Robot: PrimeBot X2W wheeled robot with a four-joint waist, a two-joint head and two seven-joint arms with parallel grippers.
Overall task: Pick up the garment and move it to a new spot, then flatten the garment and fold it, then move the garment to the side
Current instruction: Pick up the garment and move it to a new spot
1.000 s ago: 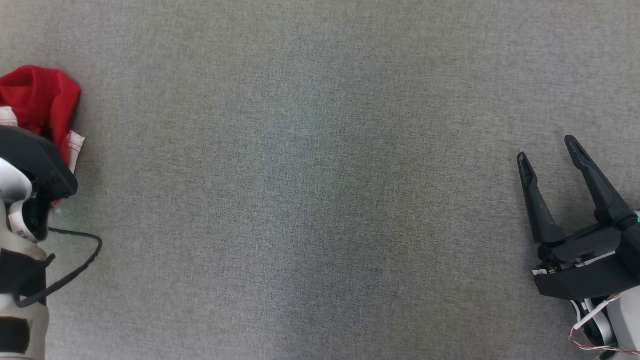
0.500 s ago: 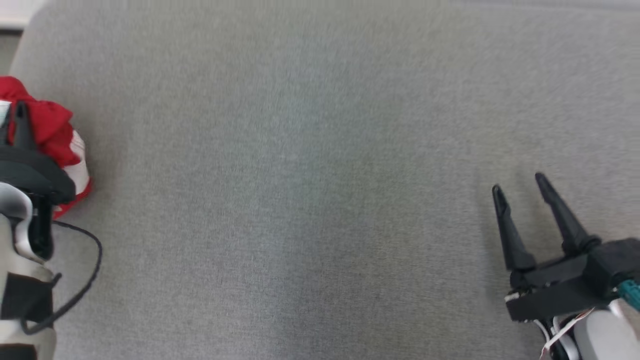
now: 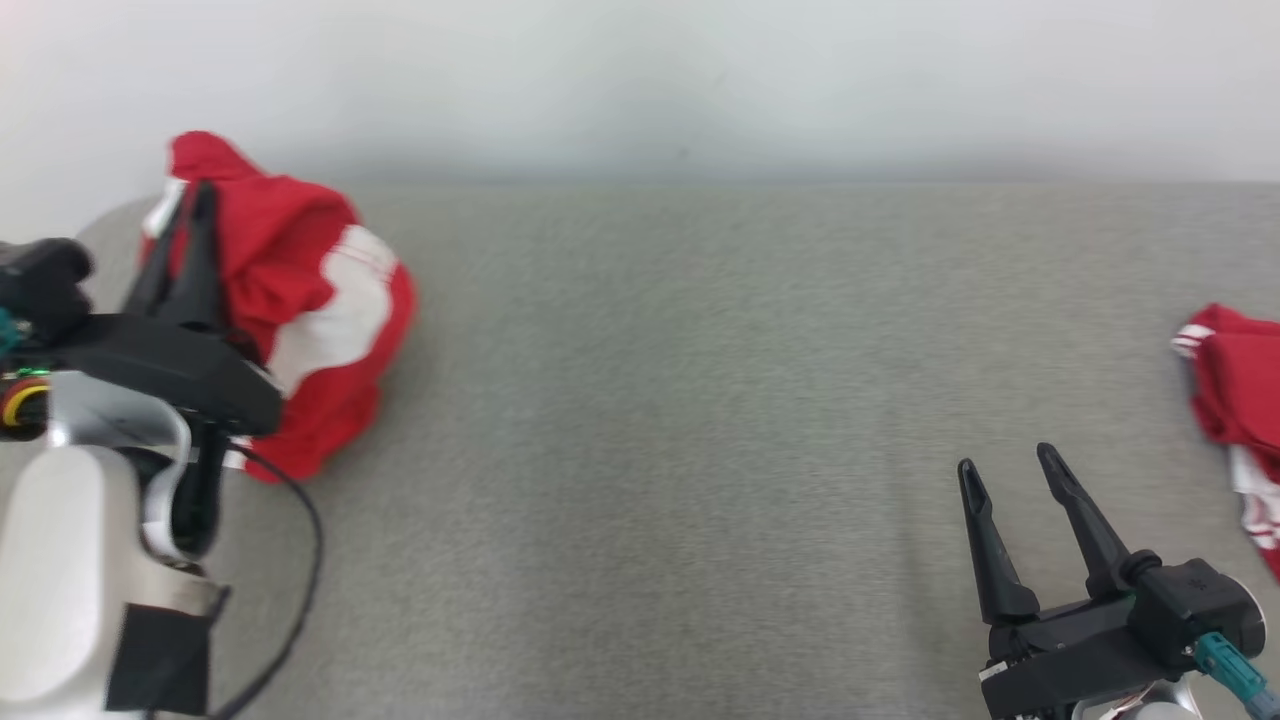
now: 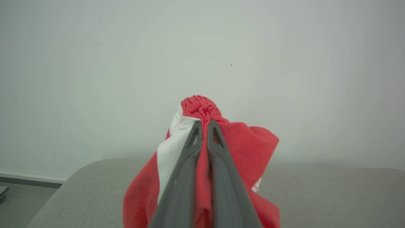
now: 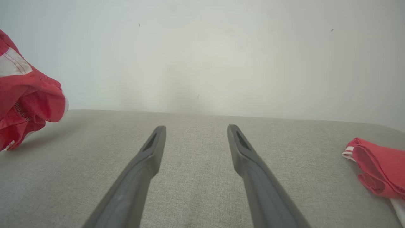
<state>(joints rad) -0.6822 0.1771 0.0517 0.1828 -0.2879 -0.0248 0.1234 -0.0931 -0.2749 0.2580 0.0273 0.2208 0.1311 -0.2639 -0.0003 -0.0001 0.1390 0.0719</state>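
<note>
Garment (image 3: 320,300), red with white stripes, hangs in a bunch at the far left of the grey table (image 3: 650,400). The left pincer (image 4: 204,124) squeezes its top tight. The right pincer (image 3: 1005,458) is spread wide, holding nothing. Another red cloth (image 3: 1235,385) lies far right.

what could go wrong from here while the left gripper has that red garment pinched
1. The left gripper pinches the garment only at a bunched fold near its fingertips, so it may slip out mid-move.
2. It hangs in a crumpled lump; set down like this, it would likely need much flattening.
3. A second red garment lies on the right of the table, near the open right gripper; spreading there could tangle the two.
</note>
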